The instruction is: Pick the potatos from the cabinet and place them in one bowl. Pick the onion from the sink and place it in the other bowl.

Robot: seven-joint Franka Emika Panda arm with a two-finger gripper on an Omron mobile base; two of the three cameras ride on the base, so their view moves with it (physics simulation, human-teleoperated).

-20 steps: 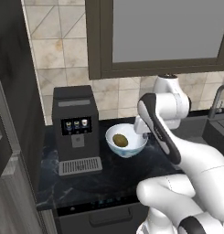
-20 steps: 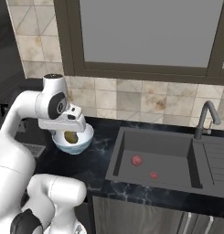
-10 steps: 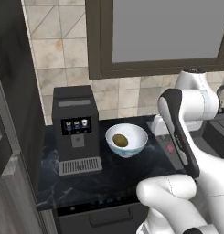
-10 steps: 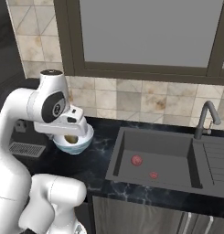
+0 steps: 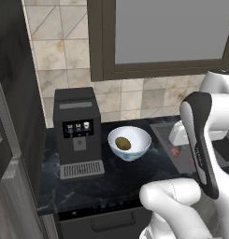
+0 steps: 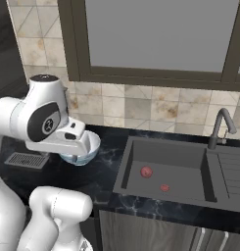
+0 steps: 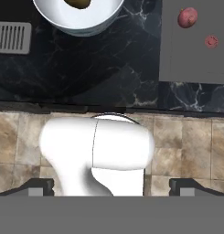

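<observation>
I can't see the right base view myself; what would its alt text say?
A white robot arm leans over a black marble counter, partly hiding a white bowl. To its right, a dark sink holds a reddish-pink onion and a smaller red bit, with a curved tap below a window.

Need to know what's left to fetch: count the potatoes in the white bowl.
1: an olive-brown potato lies inside the white bowl beside the coffee machine. Another could hide behind the rim.
</observation>
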